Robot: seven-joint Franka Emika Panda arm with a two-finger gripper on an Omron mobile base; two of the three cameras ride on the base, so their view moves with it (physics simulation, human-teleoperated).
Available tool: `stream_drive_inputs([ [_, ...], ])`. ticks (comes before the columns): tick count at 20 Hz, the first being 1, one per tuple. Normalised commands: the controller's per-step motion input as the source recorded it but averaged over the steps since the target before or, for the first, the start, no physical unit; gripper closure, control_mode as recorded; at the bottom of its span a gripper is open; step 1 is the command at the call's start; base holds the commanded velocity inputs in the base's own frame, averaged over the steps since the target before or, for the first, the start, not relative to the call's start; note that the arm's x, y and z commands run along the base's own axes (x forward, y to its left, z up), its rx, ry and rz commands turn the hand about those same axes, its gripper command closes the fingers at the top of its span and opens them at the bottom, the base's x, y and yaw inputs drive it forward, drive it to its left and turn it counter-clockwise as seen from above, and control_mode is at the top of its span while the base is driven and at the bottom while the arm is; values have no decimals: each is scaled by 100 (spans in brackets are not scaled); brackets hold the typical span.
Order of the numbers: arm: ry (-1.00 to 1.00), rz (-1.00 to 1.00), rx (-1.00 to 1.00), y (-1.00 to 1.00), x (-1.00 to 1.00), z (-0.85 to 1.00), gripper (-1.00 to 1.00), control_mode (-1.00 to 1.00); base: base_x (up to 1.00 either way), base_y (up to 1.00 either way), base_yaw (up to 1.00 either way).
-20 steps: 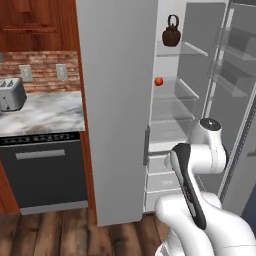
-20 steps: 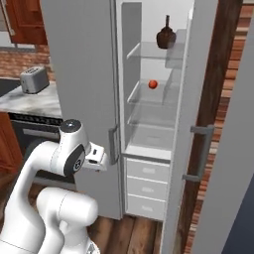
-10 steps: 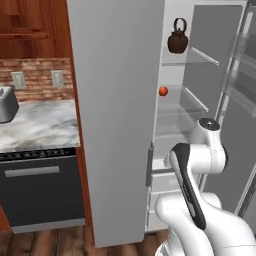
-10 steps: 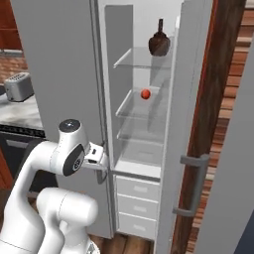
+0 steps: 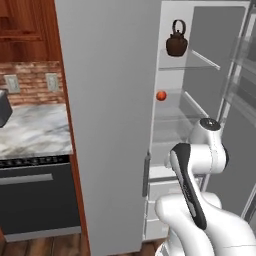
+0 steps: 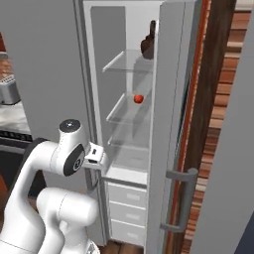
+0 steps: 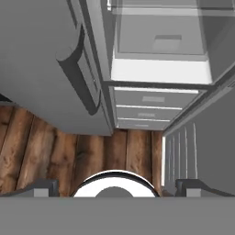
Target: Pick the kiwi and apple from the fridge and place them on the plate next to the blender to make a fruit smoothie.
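The apple (image 5: 161, 95) sits on a glass shelf (image 6: 124, 106) well above the low, downward-pointing pincer (image 7: 114, 186), whose tips stand wide apart.

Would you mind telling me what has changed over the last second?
The base has driven closer to the open fridge, so both base views shifted. The apple and the kettle sit on the same shelves, and the arm holds the same folded pose.
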Motion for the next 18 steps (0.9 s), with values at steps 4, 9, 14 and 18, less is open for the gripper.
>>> stream_drive_inputs([
  [4, 0, 0, 0, 0, 0, 0, -100, 100, 57, -37, 4],
  [9, 0, 0, 0, 0, 0, 0, -100, 100, 44, -44, 7],
  [14, 0, 0, 0, 0, 0, 0, -100, 100, 50, -36, 7],
  [18, 0, 0, 0, 0, 0, 0, -100, 100, 41, -39, 5],
])
